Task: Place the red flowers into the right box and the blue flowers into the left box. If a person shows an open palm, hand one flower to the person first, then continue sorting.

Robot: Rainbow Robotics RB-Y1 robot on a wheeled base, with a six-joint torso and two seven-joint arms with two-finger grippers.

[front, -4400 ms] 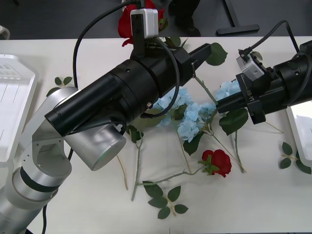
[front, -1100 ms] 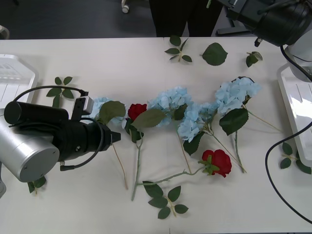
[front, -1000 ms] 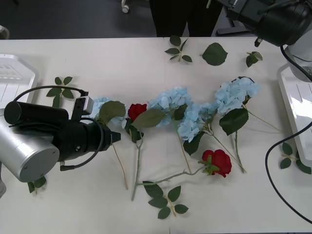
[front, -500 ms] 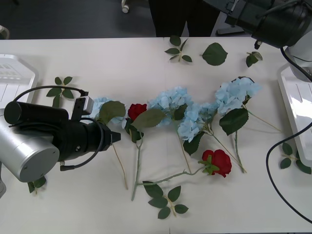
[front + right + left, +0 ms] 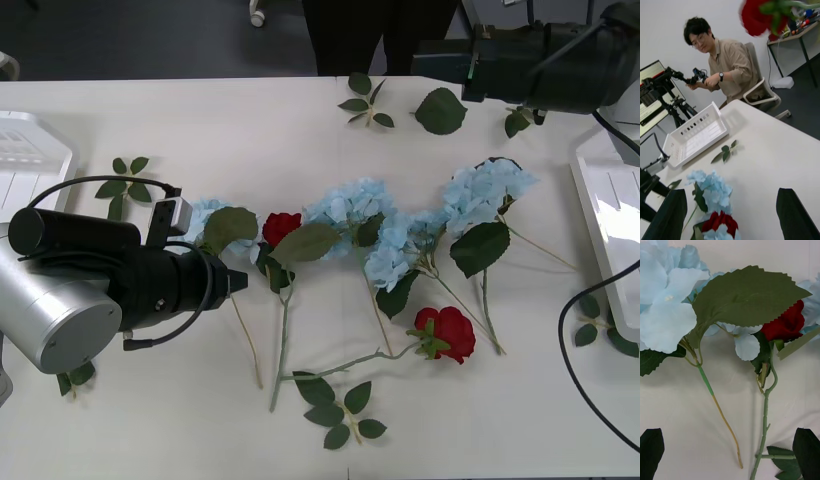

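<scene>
Two red flowers lie on the table, one rose (image 5: 281,227) left of centre and one (image 5: 448,333) nearer me. Several blue flowers (image 5: 352,205) form a row, ending at a head (image 5: 488,190) on the right. My left gripper (image 5: 238,283) hangs open by the leftmost blue flower (image 5: 666,311), its stem (image 5: 720,416) between the fingers (image 5: 651,450), the rose (image 5: 787,324) beside it. My right gripper (image 5: 440,62) is open and empty above the table's far edge, facing the left box (image 5: 696,138). Another red rose (image 5: 756,17) hangs above it; its holder is hidden. The right box (image 5: 600,215) stands at the right.
The left box (image 5: 30,190) sits at the table's left edge. Loose leaf sprigs lie at the far side (image 5: 365,100), beside a big leaf (image 5: 440,110), near the front (image 5: 340,405) and at the left (image 5: 125,170). A cable loops at the right edge (image 5: 570,360).
My right arm has swung over the far edge in the last second. The left arm has not moved since pulling back from the far side earlier.
</scene>
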